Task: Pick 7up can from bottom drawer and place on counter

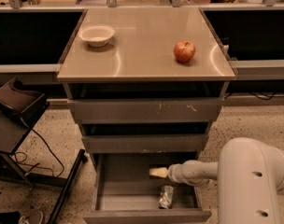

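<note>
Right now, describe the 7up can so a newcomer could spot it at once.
On the drawer cabinet, find the open bottom drawer at floor level. The 7up can sits by its front wall, just nearer the camera than the gripper. It is the only small, shiny, silvery thing there.

The bottom drawer (146, 215) is pulled out and open from above, with the middle drawer's front (144, 143) standing over its back part. Inside, the gripper (158, 172) reaches in from the right, the 7up can (166, 196) lies just in front of it, and the floor to their left is bare. On the counter (142, 59), a white bowl (97, 34) at the back left and a red apple (184, 51) on the right leave a broad open stretch between them.
</note>
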Controlling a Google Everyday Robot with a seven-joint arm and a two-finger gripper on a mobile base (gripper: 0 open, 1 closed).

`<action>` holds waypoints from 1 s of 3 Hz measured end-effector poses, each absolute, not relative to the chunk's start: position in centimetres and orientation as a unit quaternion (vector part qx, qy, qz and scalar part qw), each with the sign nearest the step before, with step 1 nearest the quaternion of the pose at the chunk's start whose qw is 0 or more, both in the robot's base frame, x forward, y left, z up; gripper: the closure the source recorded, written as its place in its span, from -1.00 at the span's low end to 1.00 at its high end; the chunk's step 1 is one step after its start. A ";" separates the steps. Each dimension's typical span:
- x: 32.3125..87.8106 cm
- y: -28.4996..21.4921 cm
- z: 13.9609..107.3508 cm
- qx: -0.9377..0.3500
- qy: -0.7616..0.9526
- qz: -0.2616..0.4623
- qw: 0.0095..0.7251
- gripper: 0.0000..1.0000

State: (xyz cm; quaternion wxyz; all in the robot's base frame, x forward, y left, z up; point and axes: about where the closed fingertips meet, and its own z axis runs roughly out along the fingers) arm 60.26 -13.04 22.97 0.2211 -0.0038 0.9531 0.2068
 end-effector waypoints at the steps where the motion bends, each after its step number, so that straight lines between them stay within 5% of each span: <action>1: 59.8 -13.0 19.8 0.005 0.961 0.196 0.194 -1.00; 3: 57.3 -14.5 15.9 0.011 0.974 0.176 0.143 -1.00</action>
